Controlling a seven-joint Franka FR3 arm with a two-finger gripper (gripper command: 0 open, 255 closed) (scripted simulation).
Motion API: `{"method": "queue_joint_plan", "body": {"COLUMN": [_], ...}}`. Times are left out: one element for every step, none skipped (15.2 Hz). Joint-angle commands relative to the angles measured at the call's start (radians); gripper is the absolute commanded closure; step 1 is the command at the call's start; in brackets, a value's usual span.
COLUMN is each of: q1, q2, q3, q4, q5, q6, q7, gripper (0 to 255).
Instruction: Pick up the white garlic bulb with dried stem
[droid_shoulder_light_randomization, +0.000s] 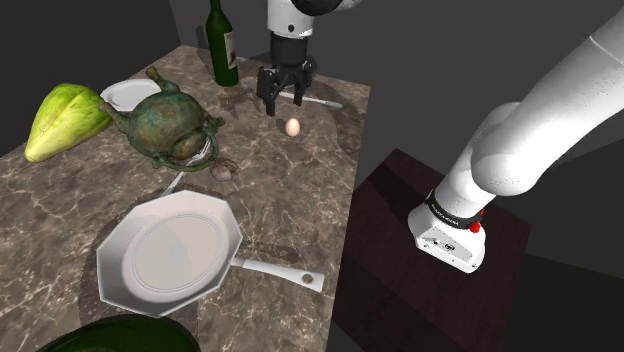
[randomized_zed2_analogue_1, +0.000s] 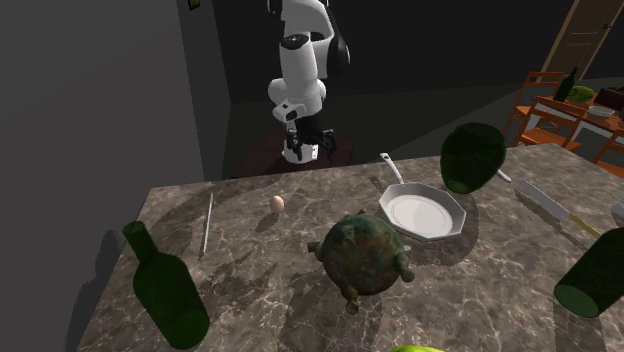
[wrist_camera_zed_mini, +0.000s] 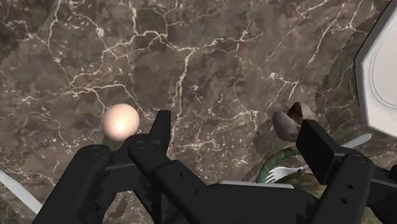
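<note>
The hand (droid_shoulder_light_randomization: 283, 98) is seen at the upper middle of the shoulder view, above the marbled tabletop (droid_shoulder_light_randomization: 300, 210). Its fingers are spread wide and nothing is gripped between them. The garlic bulb (droid_shoulder_light_randomization: 222, 172), drawn greyish brown, is found left of centre in that view. It lies on the tabletop just beside a green-bronze teapot (droid_shoulder_light_randomization: 165, 120), between the teapot and a white octagonal pan (droid_shoulder_light_randomization: 170, 255). A pale egg (droid_shoulder_light_randomization: 292, 127) is seen just below the hand, apart from the bulb.
</note>
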Motion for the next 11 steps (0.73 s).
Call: {"method": "queue_joint_plan", "body": {"q1": [0.009, 0.015, 0.02, 0.026, 0.033, 0.04, 0.047, 0.056, 0.065, 0.074, 0.084], "q2": [0.071, 0.108, 0.145, 0.183, 0.22, 0.258, 0.296, 0.334, 0.373, 0.411, 0.45], "q3": [0.018, 0.027, 0.035, 0.042, 0.05, 0.056, 0.061, 0.066, 0.07, 0.073, 0.075], "q4": [0.041, 0.062, 0.084, 0.107, 0.132, 0.157, 0.184, 0.212, 0.241, 0.271, 0.302], "q5": [-0.008, -0.015, -0.022, -0.03, -0.039, -0.048, -0.059, -0.07, -0.081, -0.093, -0.105], "q6": [0.028, 0.042, 0.056, 0.068, 0.08, 0.09, 0.1, 0.108, 0.115, 0.12, 0.125], "q7": [0.016, 0.025, 0.035, 0.045, 0.055, 0.066, 0.076, 0.087, 0.098, 0.108, 0.118], "gripper": [0, 0, 0, 0, 0, 0, 0, 0, 0, 0, 0]}}
